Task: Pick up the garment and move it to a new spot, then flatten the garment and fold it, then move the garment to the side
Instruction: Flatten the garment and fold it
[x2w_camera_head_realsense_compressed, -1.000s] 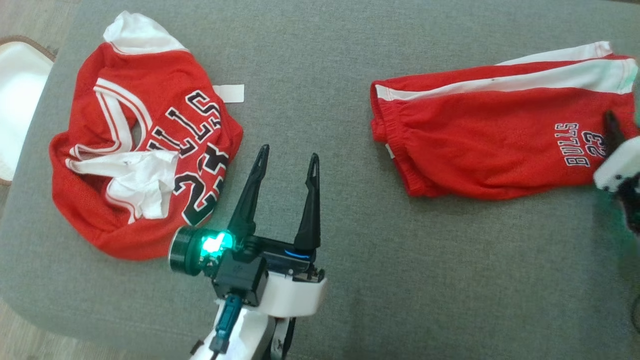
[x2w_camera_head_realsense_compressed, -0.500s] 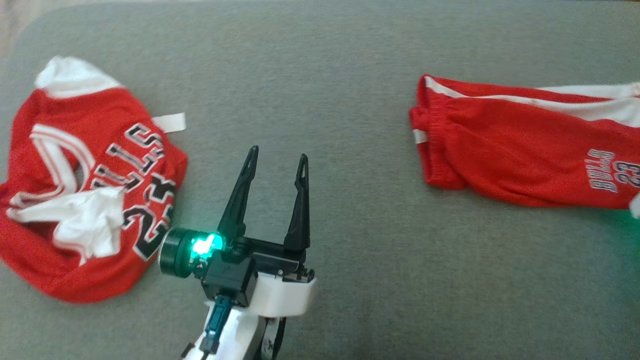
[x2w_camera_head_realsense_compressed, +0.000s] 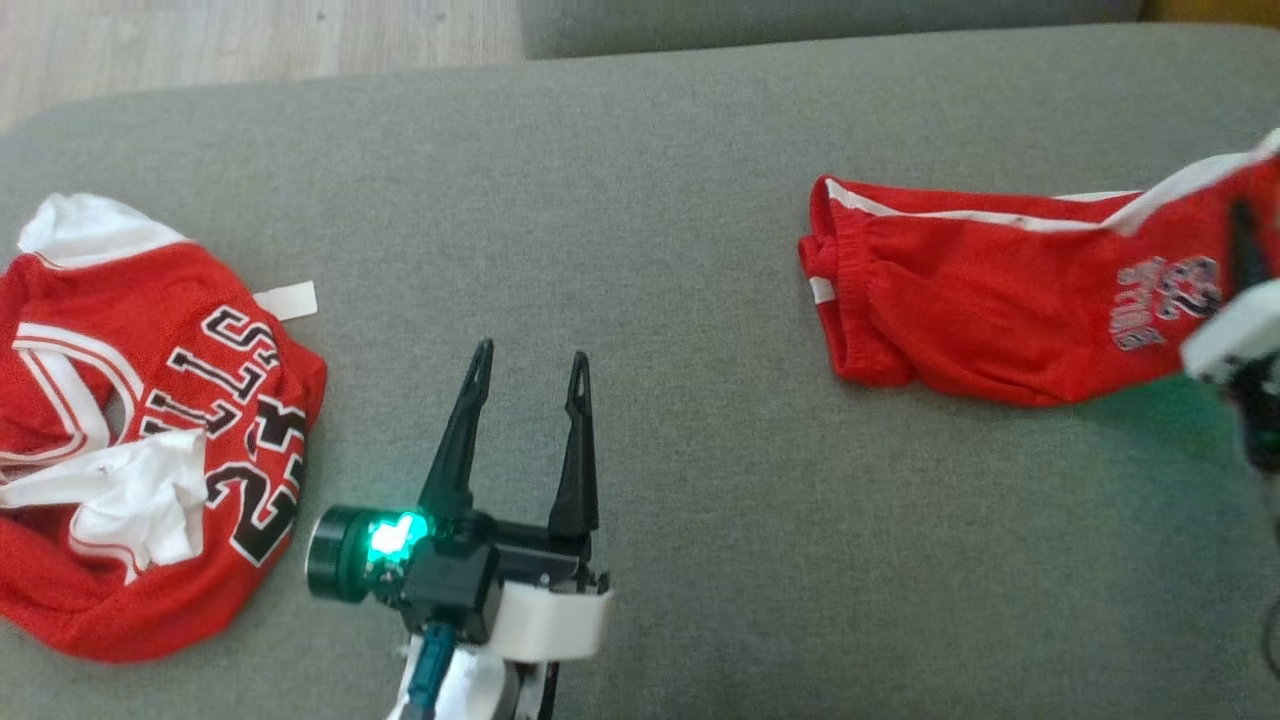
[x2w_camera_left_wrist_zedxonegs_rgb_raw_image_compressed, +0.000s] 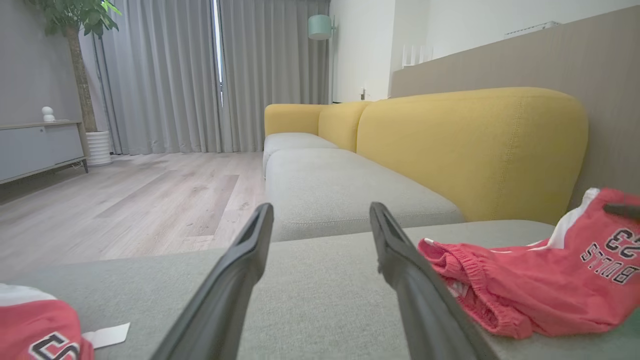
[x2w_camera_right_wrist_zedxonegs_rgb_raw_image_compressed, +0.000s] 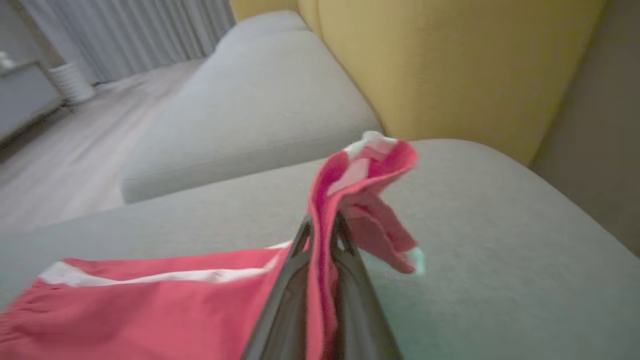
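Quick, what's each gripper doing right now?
Left gripper: open, holding nothing.
Right gripper: shut on the shorts, pinching one leg end, which is raised.

We see our left gripper (x2w_camera_left_wrist_zedxonegs_rgb_raw_image_compressed: 321, 207) rising from the bottom centre, its two dark fingers (x2w_camera_left_wrist_zedxonegs_rgb_raw_image_compressed: 235, 280) spread apart above a grey fabric seat cushion (x2w_camera_left_wrist_zedxonegs_rgb_raw_image_compressed: 320, 300). At lower right lie red mesh shorts (x2w_camera_left_wrist_zedxonegs_rgb_raw_image_compressed: 525, 280) with white trim, and a yellow upholstered backrest (x2w_camera_left_wrist_zedxonegs_rgb_raw_image_compressed: 470, 145) stands behind them.
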